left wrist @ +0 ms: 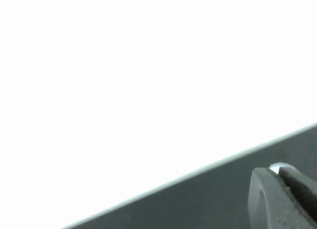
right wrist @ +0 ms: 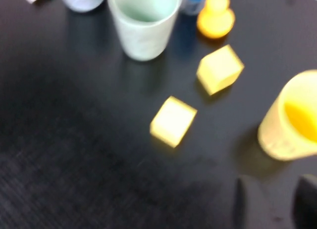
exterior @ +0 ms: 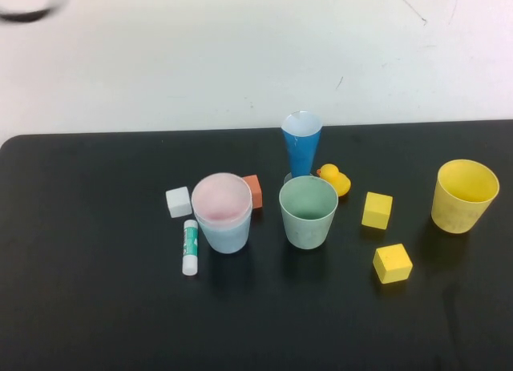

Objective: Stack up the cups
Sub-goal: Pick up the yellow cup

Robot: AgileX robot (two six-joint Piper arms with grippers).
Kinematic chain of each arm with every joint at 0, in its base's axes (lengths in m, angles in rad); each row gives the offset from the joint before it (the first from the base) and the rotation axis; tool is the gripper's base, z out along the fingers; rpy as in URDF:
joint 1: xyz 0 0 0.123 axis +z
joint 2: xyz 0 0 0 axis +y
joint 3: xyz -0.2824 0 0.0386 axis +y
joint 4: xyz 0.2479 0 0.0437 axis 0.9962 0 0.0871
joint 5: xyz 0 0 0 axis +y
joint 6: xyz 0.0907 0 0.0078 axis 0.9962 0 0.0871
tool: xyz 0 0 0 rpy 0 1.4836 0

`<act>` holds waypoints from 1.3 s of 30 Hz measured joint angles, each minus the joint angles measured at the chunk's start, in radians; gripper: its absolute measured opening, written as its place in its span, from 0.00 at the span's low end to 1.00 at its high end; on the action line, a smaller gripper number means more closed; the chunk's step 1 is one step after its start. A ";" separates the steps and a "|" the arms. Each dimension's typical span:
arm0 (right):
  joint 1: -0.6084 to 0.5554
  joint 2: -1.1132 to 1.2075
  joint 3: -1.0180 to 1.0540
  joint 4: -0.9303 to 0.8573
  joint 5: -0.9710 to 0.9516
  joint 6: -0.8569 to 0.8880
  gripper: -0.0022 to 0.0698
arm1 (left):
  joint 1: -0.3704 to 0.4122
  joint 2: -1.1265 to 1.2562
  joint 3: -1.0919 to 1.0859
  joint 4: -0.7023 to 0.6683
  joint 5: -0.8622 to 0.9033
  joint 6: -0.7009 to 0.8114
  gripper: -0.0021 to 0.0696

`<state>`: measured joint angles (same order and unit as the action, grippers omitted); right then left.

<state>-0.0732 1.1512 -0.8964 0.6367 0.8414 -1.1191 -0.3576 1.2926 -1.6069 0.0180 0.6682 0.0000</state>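
The pink cup [exterior: 221, 195] sits nested inside the light blue cup [exterior: 224, 235] left of centre. The pale green cup [exterior: 309, 211] stands upright at centre and also shows in the right wrist view [right wrist: 143, 26]. The yellow cup [exterior: 464, 195] stands alone at the far right. My right gripper [right wrist: 272, 204] is open and empty, well above the table just short of the yellow cup [right wrist: 290, 122]; it does not show in the high view. My left gripper [left wrist: 280, 182] is shut and empty, off by the table's edge, facing the white wall.
A tall blue cone glass [exterior: 301, 143] and a yellow duck [exterior: 335, 179] stand behind the green cup. Two yellow cubes [exterior: 377, 210] [exterior: 392, 263] lie between the green and yellow cups. A white cube [exterior: 178, 201], orange cube [exterior: 253, 191] and glue stick [exterior: 190, 247] surround the nested cups.
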 joint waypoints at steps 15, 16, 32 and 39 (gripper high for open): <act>0.000 0.510 -0.330 -0.081 -0.125 -0.001 0.70 | 0.000 -0.643 0.642 0.023 -0.180 0.006 0.03; 0.000 0.534 -0.342 -0.093 -0.129 -0.001 0.70 | 0.000 -0.657 0.658 0.023 -0.159 0.006 0.03; 0.002 0.812 -0.421 -0.103 -0.117 -0.001 0.15 | 0.000 -0.681 0.807 0.267 -0.011 -0.180 0.03; 0.065 0.804 -0.568 -0.082 0.032 -0.013 0.06 | 0.000 -0.681 0.961 0.338 -0.041 -0.255 0.03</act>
<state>-0.0084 1.9549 -1.4649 0.5542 0.8729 -1.1325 -0.3576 0.6114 -0.6458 0.3564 0.6273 -0.2548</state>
